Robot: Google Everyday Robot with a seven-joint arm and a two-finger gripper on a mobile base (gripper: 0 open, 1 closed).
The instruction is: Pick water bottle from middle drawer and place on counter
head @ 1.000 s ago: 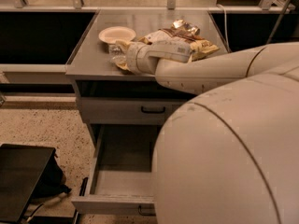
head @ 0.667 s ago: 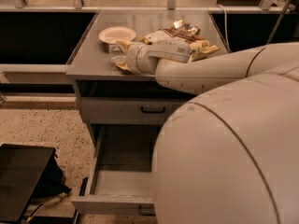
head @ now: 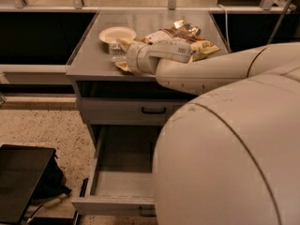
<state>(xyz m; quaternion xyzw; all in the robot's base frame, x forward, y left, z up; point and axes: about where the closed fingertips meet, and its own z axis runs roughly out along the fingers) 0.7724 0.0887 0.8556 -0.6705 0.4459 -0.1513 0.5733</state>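
We see gripper (head: 122, 56) low over counter (head: 89, 65) at water bottle (head: 114, 51), near white bowl (head: 117, 33); middle drawer (head: 123, 184) open; its grip is open.

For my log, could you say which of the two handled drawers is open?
The middle drawer, the lower one, is pulled out; the upper drawer is shut. The end effector is over the counter.

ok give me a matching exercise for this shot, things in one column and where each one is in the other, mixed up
Things:
1. white bowl
2. middle drawer
3. chip bag
4. gripper

Places:
a. pulled out, low on the cabinet
b. over the front of the counter, by the water bottle
c. back left of the counter
d. right side of the counter

Pairs: 1-c, 2-a, 3-d, 4-b
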